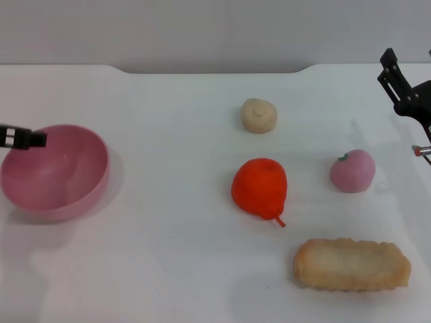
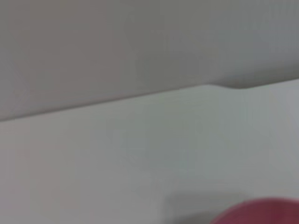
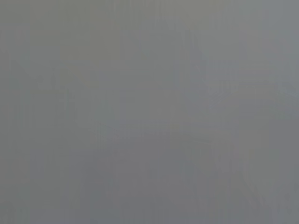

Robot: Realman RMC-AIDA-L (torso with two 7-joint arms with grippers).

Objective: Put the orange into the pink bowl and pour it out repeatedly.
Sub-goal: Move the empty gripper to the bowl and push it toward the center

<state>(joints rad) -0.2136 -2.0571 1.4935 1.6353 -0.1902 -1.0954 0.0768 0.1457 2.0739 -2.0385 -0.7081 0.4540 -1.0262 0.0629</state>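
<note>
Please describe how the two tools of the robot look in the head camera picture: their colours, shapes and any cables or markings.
Only small parts show. The left tool appears as a slim black bar with a white band across it, entering at the picture's left edge. The right tool is black and angular, built of flat bracket-like pieces with small holes. Below it, a thin grey rod with a red tip sticks out. No cables can be told.

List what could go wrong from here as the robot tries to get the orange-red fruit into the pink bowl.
The orange-red fruit lies far from the pink bowl, so a long carry could drop it. The pink peach-like fruit sits near the right gripper and may get bumped. The left gripper over the rim might tip the bowl.
</note>
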